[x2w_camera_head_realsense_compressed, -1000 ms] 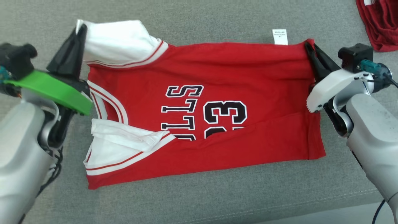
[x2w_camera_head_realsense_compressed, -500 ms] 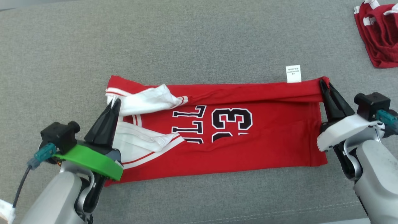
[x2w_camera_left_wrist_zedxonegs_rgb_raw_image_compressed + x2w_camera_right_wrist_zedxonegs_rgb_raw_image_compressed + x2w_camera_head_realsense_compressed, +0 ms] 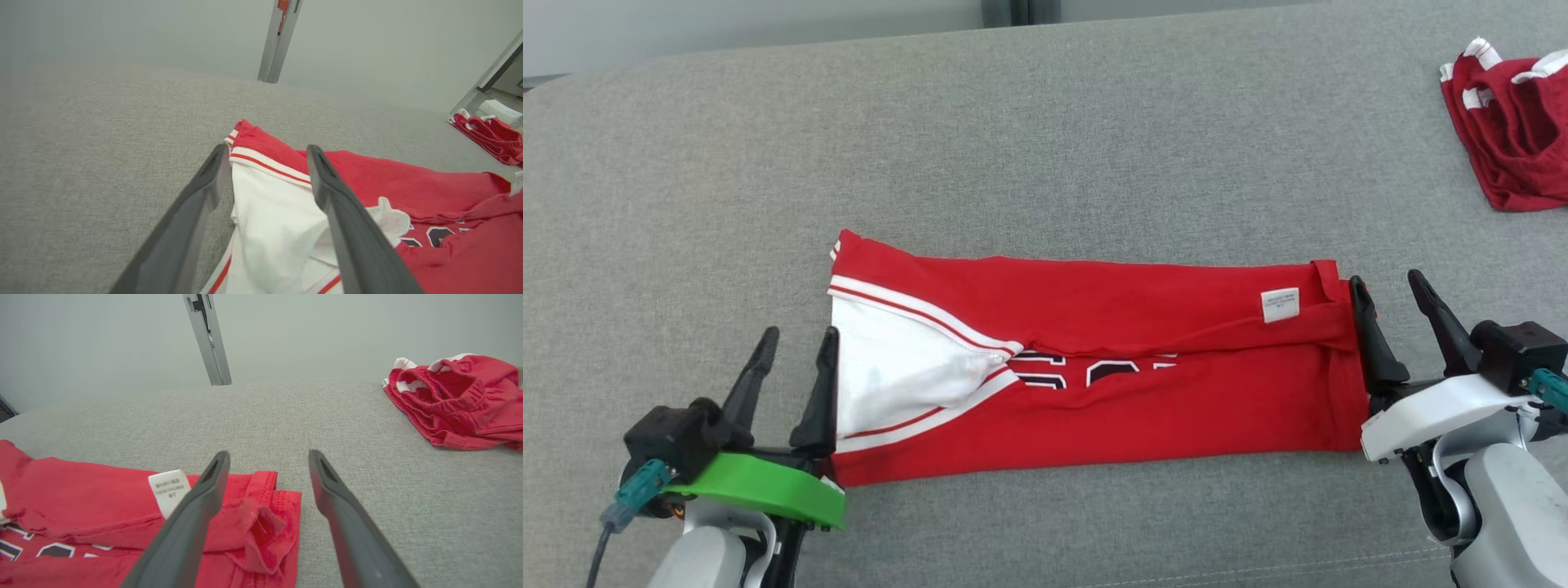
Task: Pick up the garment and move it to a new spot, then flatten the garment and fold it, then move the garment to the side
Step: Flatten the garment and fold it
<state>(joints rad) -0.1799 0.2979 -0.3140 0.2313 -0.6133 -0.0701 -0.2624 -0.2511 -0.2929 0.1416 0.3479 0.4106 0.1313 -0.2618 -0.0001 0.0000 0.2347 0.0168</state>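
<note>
My right gripper: fingers spread wide, nothing pinched. The red garment lies below at the view's left, its hem corner bunched near my left finger. The white tag sits just beside the left finger. Grey cushion beyond, with a second red heap well apart at upper right.

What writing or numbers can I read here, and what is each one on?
No text reads whole.
Black-and-white lettering on the red jersey: covered by a fold, only slivers show, unreadable.
White tag on the jersey: printed lines too small and blurred to read.
Second red garment at the far right: no writing visible.
</note>
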